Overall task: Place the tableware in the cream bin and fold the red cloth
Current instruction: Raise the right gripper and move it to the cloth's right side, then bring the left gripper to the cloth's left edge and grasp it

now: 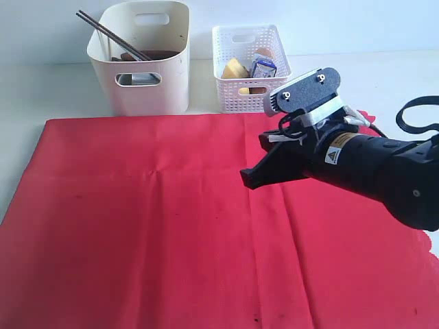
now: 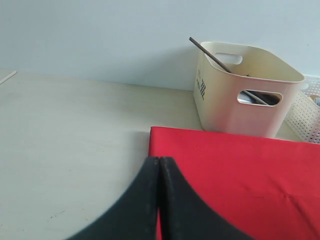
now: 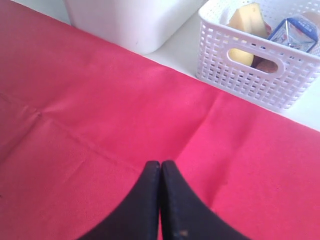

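Observation:
The red cloth [image 1: 158, 240] lies spread flat over the table with faint crease lines. Behind its far edge stands the cream bin [image 1: 140, 62]; dark chopsticks [image 1: 110, 33] lean out over its rim, and something steel shows through its handle cut-out [image 1: 140, 79]. The other tableware is hidden inside. My right gripper [image 1: 249, 177] hangs shut and empty above the cloth's middle right; in the right wrist view its tips [image 3: 160, 164] point at the red cloth [image 3: 100, 110]. My left gripper [image 2: 159, 160] is shut and empty over the near part of the cloth's left edge, facing the cream bin [image 2: 240, 100].
A white lattice basket [image 1: 247, 68] to the right of the bin holds cheese [image 1: 234, 68] and a blue-white milk packet [image 1: 263, 66]. The basket [image 3: 260, 70] also shows in the right wrist view. Bare pale table [image 2: 70, 130] lies left of the cloth.

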Available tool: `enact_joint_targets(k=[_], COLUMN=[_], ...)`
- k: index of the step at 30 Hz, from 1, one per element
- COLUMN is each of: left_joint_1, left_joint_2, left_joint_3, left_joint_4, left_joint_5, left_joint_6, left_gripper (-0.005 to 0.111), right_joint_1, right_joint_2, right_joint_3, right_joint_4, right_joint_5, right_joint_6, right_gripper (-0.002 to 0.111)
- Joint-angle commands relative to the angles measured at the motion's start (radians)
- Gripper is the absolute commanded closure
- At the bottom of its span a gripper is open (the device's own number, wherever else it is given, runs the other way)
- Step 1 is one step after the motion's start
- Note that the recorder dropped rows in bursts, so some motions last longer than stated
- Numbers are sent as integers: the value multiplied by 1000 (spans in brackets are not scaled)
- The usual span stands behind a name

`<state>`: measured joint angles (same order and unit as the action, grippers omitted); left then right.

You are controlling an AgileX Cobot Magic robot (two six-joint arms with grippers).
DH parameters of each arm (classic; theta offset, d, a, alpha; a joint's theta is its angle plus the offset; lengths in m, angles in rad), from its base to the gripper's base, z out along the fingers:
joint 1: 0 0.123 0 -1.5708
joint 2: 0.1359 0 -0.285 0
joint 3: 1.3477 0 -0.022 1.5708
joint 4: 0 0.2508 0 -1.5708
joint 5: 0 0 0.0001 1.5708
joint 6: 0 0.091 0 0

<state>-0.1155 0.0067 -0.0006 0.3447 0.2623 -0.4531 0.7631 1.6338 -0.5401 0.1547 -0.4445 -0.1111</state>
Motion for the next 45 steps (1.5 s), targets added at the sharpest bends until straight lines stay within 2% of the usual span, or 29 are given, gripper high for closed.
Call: enact_joint_targets(k=[1, 6, 15, 23, 31, 35, 41, 45], left_joint_1=[1, 1, 1, 1, 1, 1, 1, 1], left_joint_2=[-7, -7, -7, -7, 13, 177, 599, 918], left_joint_3=[1, 1, 1, 1, 1, 1, 1, -69], left_joint_4=[2, -87, -88, -88, -88, -94, -86, -86], left_joint_5=[-20, -146, -299, -240, -238, -279, -441, -496], left_joint_6=[4, 0, -3, -3, -3, -3, 4, 4], left_gripper=[105, 105, 105, 105, 105, 105, 105, 103], right_joint_1=[-1, -1, -1, -1, -1, -1, -1, -1], right_joint_2=[-6, -6, -6, -6, -6, -6, -6, -6], right_joint_3=[9, 9, 9, 9, 9, 9, 9, 9], right_joint_4=[3, 3, 3, 3, 3, 3, 3, 1], right_joint_5=[-44, -48, -50, -50, -28, -28, -23, -19], right_joint_6=[8, 8, 8, 8, 8, 8, 8, 8], right_gripper=[108, 108, 108, 108, 108, 108, 108, 108])
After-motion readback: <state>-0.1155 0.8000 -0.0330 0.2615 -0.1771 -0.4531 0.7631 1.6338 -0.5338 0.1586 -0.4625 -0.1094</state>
